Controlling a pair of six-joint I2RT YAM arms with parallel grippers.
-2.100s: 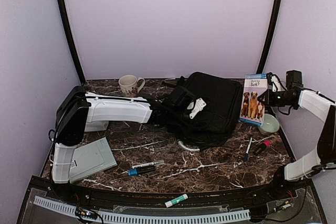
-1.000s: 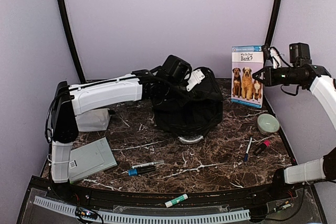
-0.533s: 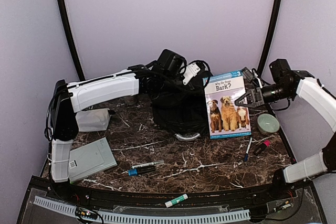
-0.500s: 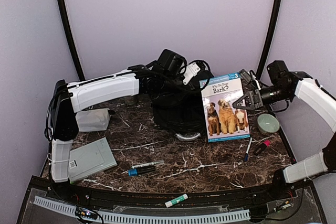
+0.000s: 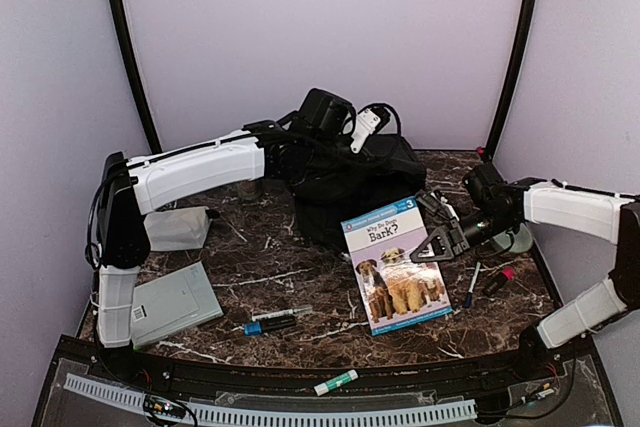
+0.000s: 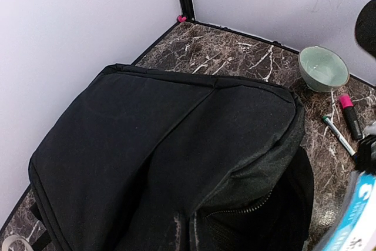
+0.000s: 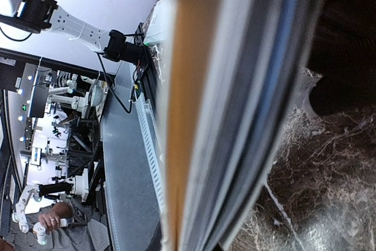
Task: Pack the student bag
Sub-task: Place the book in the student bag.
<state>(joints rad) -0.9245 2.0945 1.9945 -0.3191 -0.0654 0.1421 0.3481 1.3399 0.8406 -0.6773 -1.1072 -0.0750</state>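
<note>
Currently: right gripper pinching book "Why Do Dogs Bark?"; left gripper clamped on student bag.

The student bag is plain black all over. The book has a white cover with a blue band along the top, dark title lettering and three brown dogs. The surface is dark brown marble veined in white. Near its right edge are a pale green bowl, a black highlighter with a pink cap, and a pen with a blue end. Near the left edge lies a flat grey pouch. Toward the front edge is a blue-and-black marker, and on the black front rail a green-and-white one. The left arm and right arm have white shells and black joints. The walls are pale lilac.
</note>
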